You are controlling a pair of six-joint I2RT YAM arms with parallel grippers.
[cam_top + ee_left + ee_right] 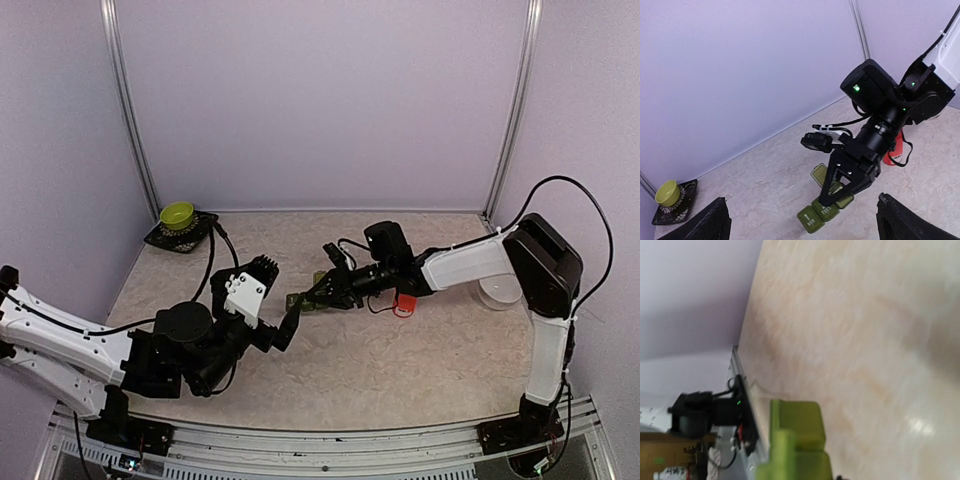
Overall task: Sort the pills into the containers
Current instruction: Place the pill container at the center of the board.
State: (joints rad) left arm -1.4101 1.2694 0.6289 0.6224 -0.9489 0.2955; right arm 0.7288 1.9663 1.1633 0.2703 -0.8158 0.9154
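The right fingers (pixel 829 186) grip the dark green plastic strip of three lidded containers (pixel 810 219) at mid beige desk (pixel 765 175). The left fingers (pixel 715 222) gape wide and empty just short of it. Best to steady the strip and raise each lid gently, without tipping.

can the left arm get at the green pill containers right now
Probably yes, partly. The left gripper is open and close to the containers, whose near end is bare; the right gripper crowds the far end.
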